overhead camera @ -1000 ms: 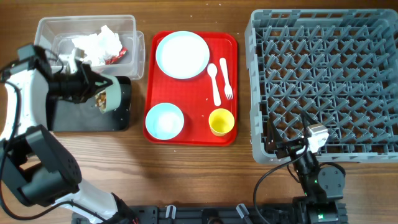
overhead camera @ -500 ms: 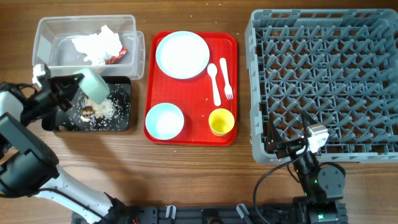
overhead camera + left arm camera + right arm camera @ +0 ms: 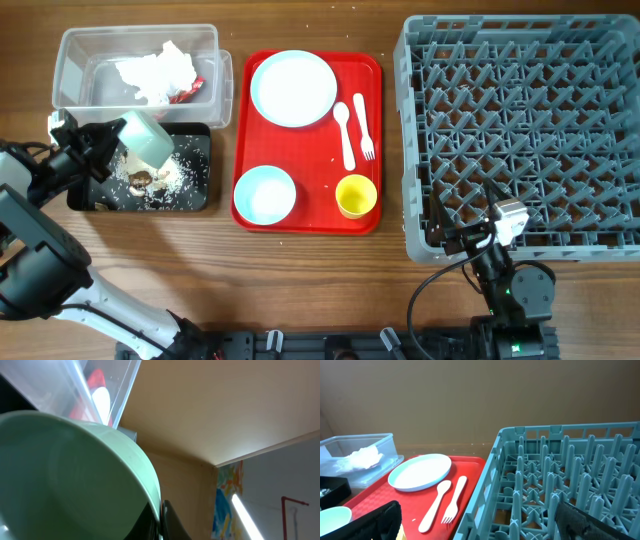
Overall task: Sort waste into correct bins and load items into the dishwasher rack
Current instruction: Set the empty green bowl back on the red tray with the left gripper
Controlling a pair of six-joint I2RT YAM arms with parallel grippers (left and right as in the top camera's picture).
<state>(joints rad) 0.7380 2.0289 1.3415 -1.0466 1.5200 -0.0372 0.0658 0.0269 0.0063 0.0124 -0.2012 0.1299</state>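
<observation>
My left gripper (image 3: 112, 143) is shut on the rim of the pale green-white bowl (image 3: 150, 141) and holds it tipped on its side above the black tub (image 3: 85, 195). Rice scraps with brown bits (image 3: 165, 178) lie in that tub. In the left wrist view the bowl (image 3: 75, 475) fills the lower left of the frame, its rim pinched between my fingers (image 3: 161, 519). The clear tub (image 3: 75, 50) holds the white napkin (image 3: 155, 68) and the red wrapper (image 3: 190, 90). My right gripper (image 3: 465, 237) is open and empty at the front left corner of the grey rack (image 3: 520, 130).
The red tray (image 3: 305, 140) carries the pale blue plate (image 3: 293, 88), pale blue bowl (image 3: 265, 193), yellow cup (image 3: 356, 195), spoon (image 3: 344, 135) and fork (image 3: 364, 125). The right wrist view shows the rack (image 3: 560, 475), plate (image 3: 420, 472), spoon (image 3: 437, 502) and fork (image 3: 454, 502).
The left gripper swung the bowl left and tipped it; rice scraps now lie in the black tub. Since half a second ago the bowl rose slightly. The right arm has not moved.
</observation>
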